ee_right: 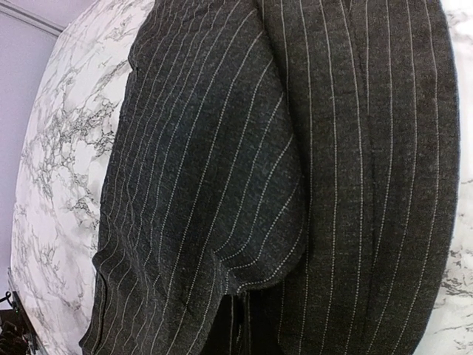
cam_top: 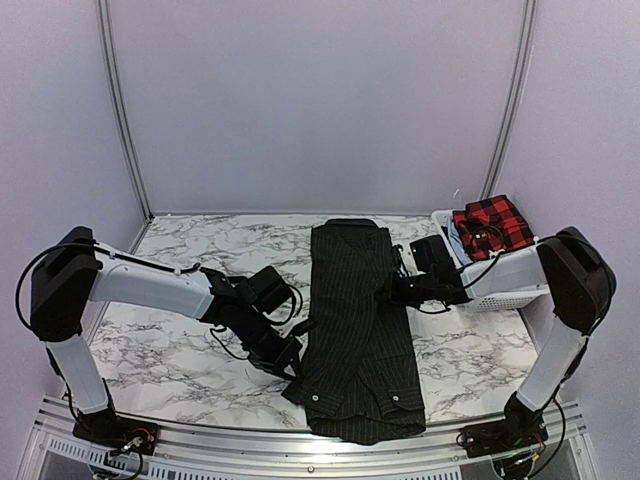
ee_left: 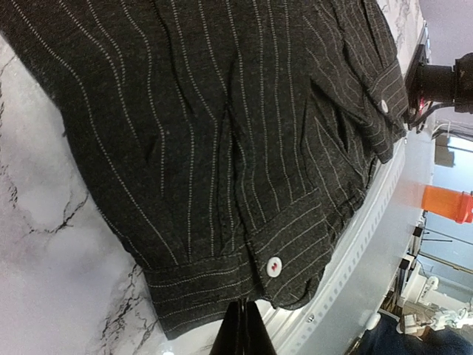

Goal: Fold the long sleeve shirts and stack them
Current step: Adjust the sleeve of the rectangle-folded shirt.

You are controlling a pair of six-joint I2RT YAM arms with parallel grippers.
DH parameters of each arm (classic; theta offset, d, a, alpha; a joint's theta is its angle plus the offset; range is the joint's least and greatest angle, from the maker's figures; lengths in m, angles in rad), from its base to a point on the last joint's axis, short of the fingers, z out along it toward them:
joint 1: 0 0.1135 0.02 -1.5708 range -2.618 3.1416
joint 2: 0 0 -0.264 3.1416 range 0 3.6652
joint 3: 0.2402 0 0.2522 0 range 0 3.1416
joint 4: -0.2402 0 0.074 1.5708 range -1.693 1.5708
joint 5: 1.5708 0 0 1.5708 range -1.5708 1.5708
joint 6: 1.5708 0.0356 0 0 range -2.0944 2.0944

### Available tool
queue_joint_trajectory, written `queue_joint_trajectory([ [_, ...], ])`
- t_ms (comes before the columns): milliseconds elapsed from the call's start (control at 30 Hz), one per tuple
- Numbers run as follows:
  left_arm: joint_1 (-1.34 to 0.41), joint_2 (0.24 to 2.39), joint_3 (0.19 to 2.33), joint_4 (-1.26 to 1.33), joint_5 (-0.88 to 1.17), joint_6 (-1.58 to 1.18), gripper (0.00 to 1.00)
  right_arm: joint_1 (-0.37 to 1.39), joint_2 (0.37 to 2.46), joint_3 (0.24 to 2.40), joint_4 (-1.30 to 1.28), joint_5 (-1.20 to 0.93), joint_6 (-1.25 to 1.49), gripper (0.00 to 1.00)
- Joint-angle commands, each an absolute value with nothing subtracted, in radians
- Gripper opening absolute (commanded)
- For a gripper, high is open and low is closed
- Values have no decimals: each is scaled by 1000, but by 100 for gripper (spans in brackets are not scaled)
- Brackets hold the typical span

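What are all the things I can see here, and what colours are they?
pinstriped shirt: one, black with thin pale stripes, lying lengthwise down the middle of the table.
checked shirt: one, red and black, bundled in the basket at the far right.
basket: one, white plastic, on the table's right side, behind the right arm.
table: one, white marble with grey veins, under everything.
left arm: one, white and black, reaching to the pinstriped shirt's left edge near its cuff; jaws shut, holding nothing.
right arm: one, white and black, reaching to the pinstriped shirt's right edge; jaws shut, seemingly on a fold of cloth.
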State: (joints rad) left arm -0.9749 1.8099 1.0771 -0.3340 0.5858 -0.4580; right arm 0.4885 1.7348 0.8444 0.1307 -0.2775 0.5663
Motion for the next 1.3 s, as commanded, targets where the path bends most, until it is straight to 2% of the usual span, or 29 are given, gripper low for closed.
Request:
queue_joint_trajectory([
  [0,-983,1764,1108,-362,627,-474,0,483,1700,914,84,-236,528,0],
  [33,-983,1759,1105,-373,616,-469,2,483,1701,927,72,-232,521,0],
  [200,-982,1769,1081,-452,475,-440,32,483,1713,936,54,-242,510,0],
  [300,-990,1789,1083,-456,453,-439,43,482,1715,931,58,-245,513,0],
  [400,-1003,1807,1102,-464,425,-432,50,482,1719,932,56,-245,517,0],
  [500,-1016,1840,1120,-477,411,-420,50,482,1726,941,47,-250,510,0],
  [667,-1033,1872,1137,-485,413,-416,49,482,1743,974,-10,-244,509,0],
  [733,-1038,1874,1143,-486,416,-417,44,483,1745,983,-35,-237,505,0],
  [967,-1049,1849,1190,-489,474,-432,9,483,1753,1033,-99,-227,481,0],
  [1033,-1049,1832,1207,-490,492,-438,3,482,1757,1050,-122,-213,469,0],
  [1100,-1049,1816,1225,-492,515,-445,0,483,1763,1068,-149,-189,457,0],
  [1267,-1052,1788,1259,-492,566,-464,0,483,1772,1108,-214,-125,417,0],
])
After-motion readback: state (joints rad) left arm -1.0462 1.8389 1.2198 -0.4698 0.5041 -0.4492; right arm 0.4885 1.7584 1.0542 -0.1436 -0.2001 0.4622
